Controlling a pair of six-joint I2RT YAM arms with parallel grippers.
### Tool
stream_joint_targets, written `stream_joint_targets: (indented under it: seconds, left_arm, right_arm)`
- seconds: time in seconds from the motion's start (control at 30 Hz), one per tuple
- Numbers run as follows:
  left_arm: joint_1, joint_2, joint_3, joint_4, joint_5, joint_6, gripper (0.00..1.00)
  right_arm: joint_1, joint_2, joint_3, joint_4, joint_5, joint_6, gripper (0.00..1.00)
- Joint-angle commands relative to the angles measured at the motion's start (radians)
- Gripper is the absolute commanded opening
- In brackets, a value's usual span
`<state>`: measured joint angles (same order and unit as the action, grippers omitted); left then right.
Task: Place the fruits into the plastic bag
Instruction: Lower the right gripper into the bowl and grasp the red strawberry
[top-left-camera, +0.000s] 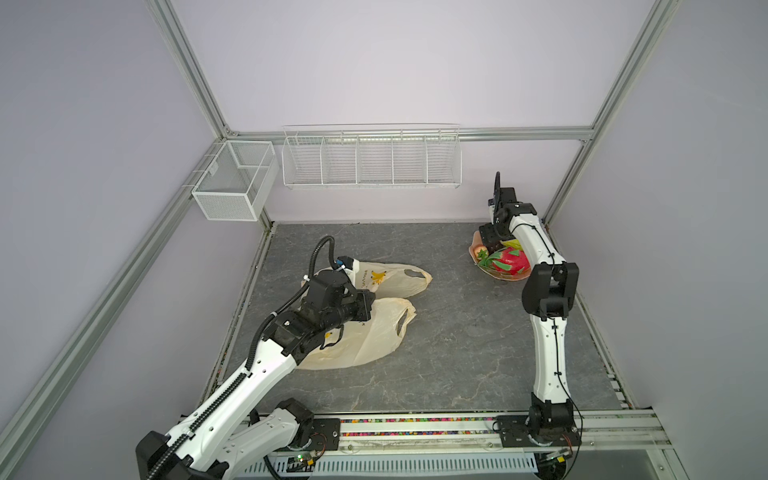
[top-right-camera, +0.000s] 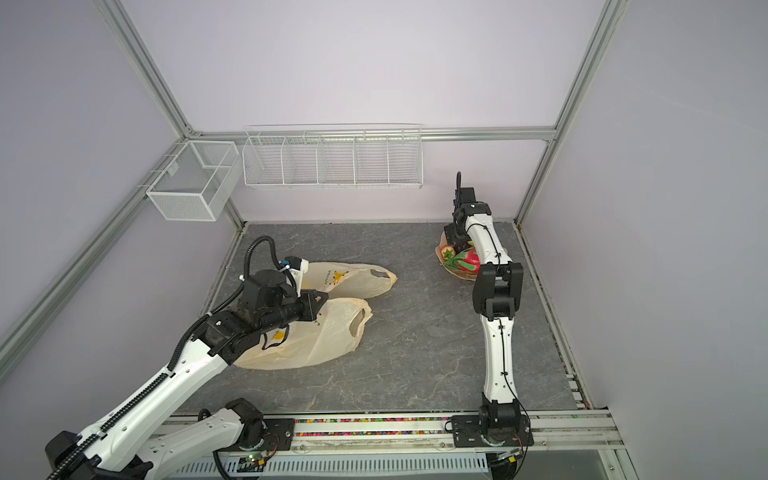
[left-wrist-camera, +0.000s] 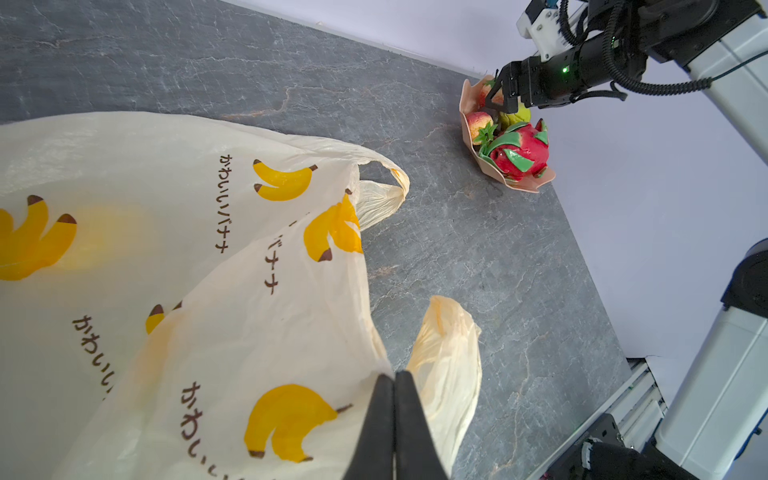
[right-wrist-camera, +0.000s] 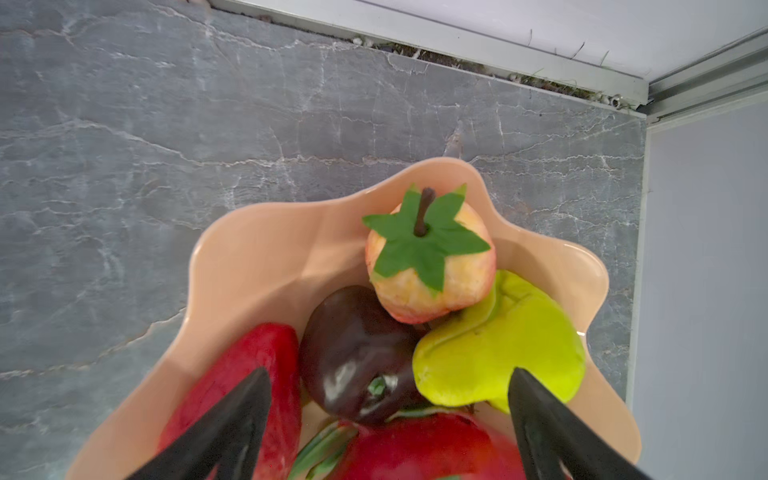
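Observation:
The plastic bag (top-left-camera: 374, 332) (top-right-camera: 332, 328) (left-wrist-camera: 208, 249), cream with yellow bananas, lies on the left of the grey table. My left gripper (top-left-camera: 371, 300) (top-right-camera: 322, 297) (left-wrist-camera: 394, 376) is shut on its upper layer near the mouth and holds that edge raised. The fruits sit in a peach bowl (top-left-camera: 476, 245) (left-wrist-camera: 467, 120) (right-wrist-camera: 257, 257) at the back right: red dragon fruit (top-left-camera: 509, 262) (top-right-camera: 469, 259) (left-wrist-camera: 519, 153) (right-wrist-camera: 424, 449), dark brown ball (right-wrist-camera: 353, 353), green lumpy one (right-wrist-camera: 498, 353), pale strawberry (right-wrist-camera: 428, 266). My right gripper (top-left-camera: 496, 245) (right-wrist-camera: 388, 374) hangs open just above them, holding nothing.
White wire baskets (top-left-camera: 372, 158) hang on the back wall and a mesh box (top-left-camera: 232, 183) on the left frame. The bowl stands close to the back right corner and side wall. The arm rail (top-left-camera: 415, 428) runs along the front edge.

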<state>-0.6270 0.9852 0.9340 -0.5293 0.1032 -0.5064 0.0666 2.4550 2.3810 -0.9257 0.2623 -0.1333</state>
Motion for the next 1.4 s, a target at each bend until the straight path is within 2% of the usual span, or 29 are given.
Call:
stream_joint_targets:
  seconds: [0.0,0.37,0.77,0.97,1.23,1.37]
  left_arm:
    - [-0.002,0.017,0.042,-0.016,-0.020,-0.012,0.00]
    - [-0.002,0.072,0.082,-0.034,-0.025,-0.008,0.00]
    - [-0.002,0.088,0.106,-0.063,-0.047,-0.006,0.00]
    - [-0.002,0.090,0.112,-0.070,-0.064,-0.004,0.00]
    - [-0.002,0.097,0.117,-0.067,-0.063,-0.005,0.00]
    - [-0.002,0.098,0.118,-0.063,-0.060,-0.008,0.00]
  right_arm:
    - [-0.017,0.029,0.043,-0.001,-0.003,-0.044,0.91]
    - [-0.031,0.109,0.124,0.010,-0.031,-0.086,0.92]
    - [-0.042,0.179,0.181,0.055,-0.035,-0.096,0.99]
    - [-0.045,0.187,0.185,0.076,-0.033,-0.087,0.87]
    - [-0.047,0.187,0.185,0.087,-0.015,-0.077,0.61]
    - [-0.046,0.178,0.185,0.084,-0.016,-0.068,0.56]
